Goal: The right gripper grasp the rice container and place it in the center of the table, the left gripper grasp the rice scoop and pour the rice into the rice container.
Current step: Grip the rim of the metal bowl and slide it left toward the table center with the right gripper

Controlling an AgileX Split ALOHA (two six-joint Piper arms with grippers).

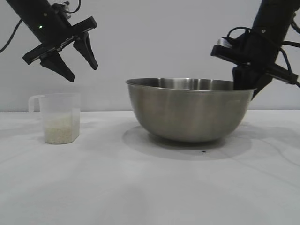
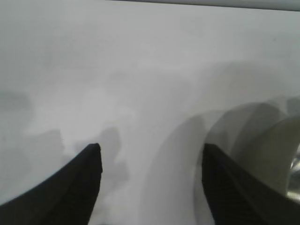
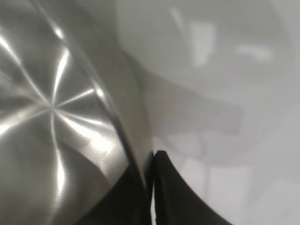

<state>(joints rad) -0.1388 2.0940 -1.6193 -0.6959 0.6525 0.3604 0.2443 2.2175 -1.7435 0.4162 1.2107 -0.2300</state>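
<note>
The table [image 1: 150,187] was seen carrying the rice container [image 1: 190,110], a steel bowl, near its middle. The bowl's rim was clamped at its right side by the right gripper [image 1: 243,84], one finger inside and one [image 3: 176,197] outside. Left of the bowl, well apart, the rice scoop [image 1: 58,117] was seen holding the rice [image 1: 60,129]. Above the scoop, the left gripper [image 1: 79,63] was held spread wide, empty.

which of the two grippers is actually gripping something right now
The right gripper, clamped on the rice container's rim. The left gripper hangs open above the rice scoop, touching nothing.
</note>
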